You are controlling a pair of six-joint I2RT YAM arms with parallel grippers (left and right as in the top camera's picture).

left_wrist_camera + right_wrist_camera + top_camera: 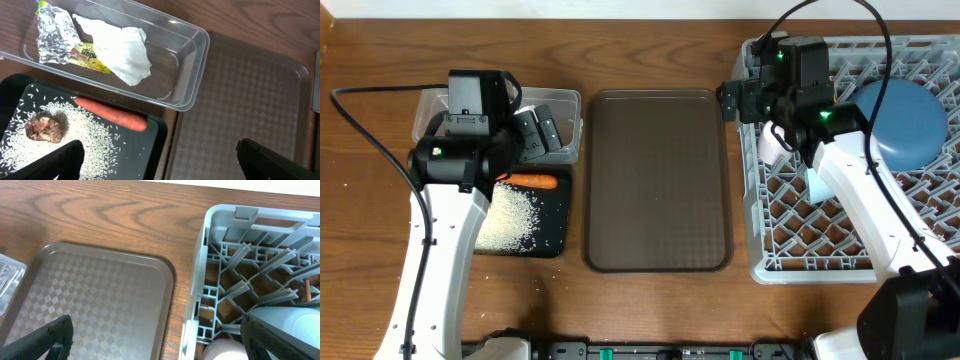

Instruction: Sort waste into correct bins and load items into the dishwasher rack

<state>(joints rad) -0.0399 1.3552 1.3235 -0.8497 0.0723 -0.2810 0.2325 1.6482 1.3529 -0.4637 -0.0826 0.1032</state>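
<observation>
Two grippers hang over the desk (380,60), both spread wide with nothing between their fingers. Directly under the left gripper (157,152) is a corner of the black tray (20,100). White rice (95,137) is scattered across the tray, and a small brown lump (45,127) sits in the rice close to the finger on the left of the wrist view. An orange carrot (112,114) lies along the tray's far edge, just ahead of this gripper. Farther ahead, right beside the tray, stands the clear tub (195,40). It holds a crumpled white tissue (122,50), a silver foil wrapper (52,30) and a yellow-green packet (90,54) wedged between them. Off the other finger lies the brown serving tray (240,90). The right gripper (155,332) hovers above the strip of desk between that serving tray on one side and the grey dishwasher rack (200,280) on the other. Midway along the rack's left side, just below this gripper, sits a pale pink cup (220,350), and a light blue cup (300,325) shows close behind one finger. The dark-blue plate (905,120) rests in the rack well away from the gripper, past its arm.
</observation>
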